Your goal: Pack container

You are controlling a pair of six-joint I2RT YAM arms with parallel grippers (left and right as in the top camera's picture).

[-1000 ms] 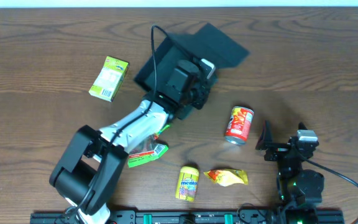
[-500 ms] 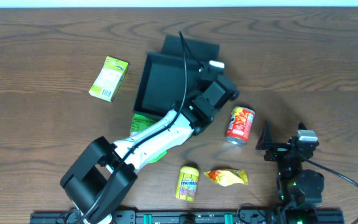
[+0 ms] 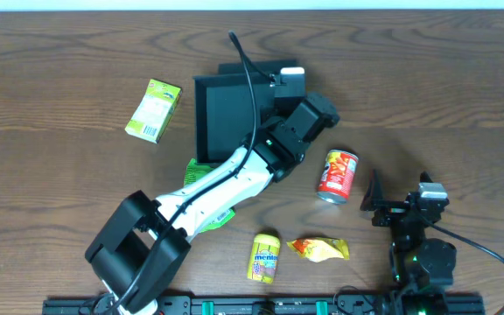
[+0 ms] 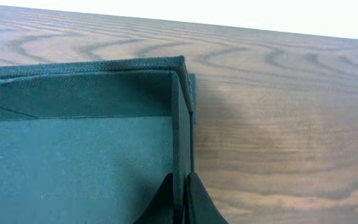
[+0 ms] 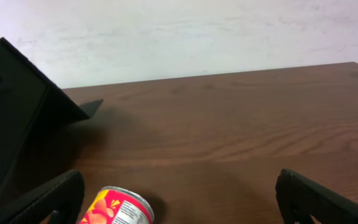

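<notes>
One container (image 3: 221,114) upright, opening facing up

Overhead looks straight down; left wrist close, low — both share container (image 3: 221,114) (image 4: 73,155).

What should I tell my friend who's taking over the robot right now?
Left fingers: shut on a side wall of the container.
Right fingers: open, empty, near the red can.
Container: mid-table, lid open, nothing seen inside.
Done: lid opened; nothing packed.
Left to pack, all on the table: yellow-green carton, red can, candy tube, yellow packet, green packet under the left arm.
</notes>
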